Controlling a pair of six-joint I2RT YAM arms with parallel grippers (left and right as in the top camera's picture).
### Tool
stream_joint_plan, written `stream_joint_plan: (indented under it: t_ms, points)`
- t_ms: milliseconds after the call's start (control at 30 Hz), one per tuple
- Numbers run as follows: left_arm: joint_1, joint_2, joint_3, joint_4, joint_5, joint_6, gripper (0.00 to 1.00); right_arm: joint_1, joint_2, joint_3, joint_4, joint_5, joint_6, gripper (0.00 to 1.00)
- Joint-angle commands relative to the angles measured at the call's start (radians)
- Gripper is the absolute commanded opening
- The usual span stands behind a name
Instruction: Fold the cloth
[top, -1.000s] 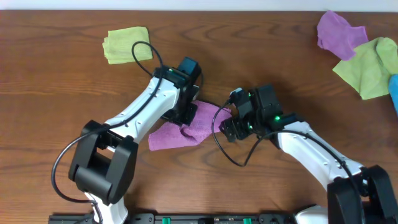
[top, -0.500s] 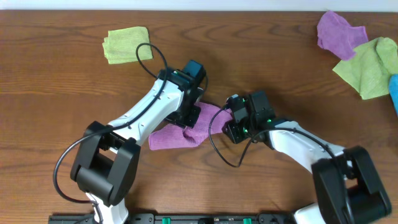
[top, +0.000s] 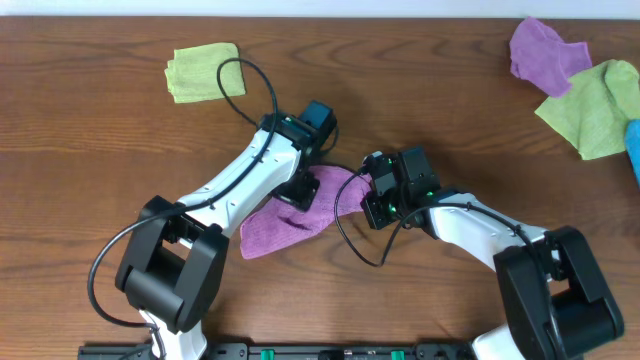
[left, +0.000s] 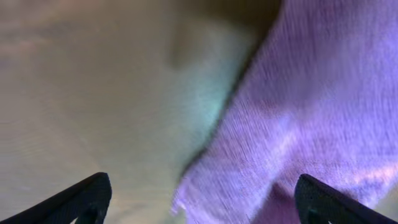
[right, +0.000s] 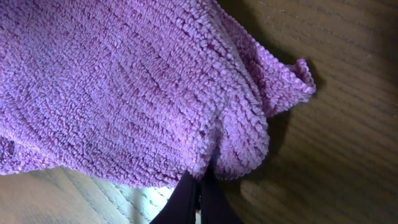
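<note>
White arms (top: 235, 185), black joints (top: 165, 275), looping cables (top: 92, 282); fingers (left: 81, 199) seemingly dark.

table (top: 80, 150) | purple cloth (top: 270, 230) centre | green cloth (top: 205, 72) | far-right pile (top: 590, 108), perhaps overlapping

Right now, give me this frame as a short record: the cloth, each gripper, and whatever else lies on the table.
cloth: purple, rumpled, mid-table between the two arms, not yet a neat fold
left gripper: open, fingers wide apart over the cloth's edge, holding nothing
right gripper: shut, pinching the cloth's edge
far left: lime-green cloth, folded
far right: second purple cloth, another lime-green cloth beside it, both crumpled
table: brown wood
</note>
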Motion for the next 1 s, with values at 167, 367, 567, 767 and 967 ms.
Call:
stream_joint_plan:
  t_ms: [167, 367, 567, 767, 967]
  points:
    - [0.088, 0.015, -0.008, 0.037, 0.080, 0.059, 0.95, 0.012, 0.008, -0.002, -0.025, 0.003, 0.007, 0.02]
    - [0.138, 0.037, -0.082, 0.041, 0.283, 0.058, 0.95, 0.012, 0.008, -0.002, -0.023, 0.004, 0.007, 0.02]
    - [0.132, 0.063, -0.138, 0.072, 0.521, 0.058, 0.95, 0.012, 0.008, -0.001, -0.022, 0.012, 0.008, 0.01]
    - [0.136, 0.071, -0.138, 0.074, 0.568, 0.083, 0.95, 0.012, 0.008, -0.001, -0.025, 0.018, 0.008, 0.01]
    - [0.156, 0.070, -0.118, 0.046, 0.575, 0.084, 0.90, 0.013, 0.008, -0.001, -0.034, 0.026, 0.008, 0.02]
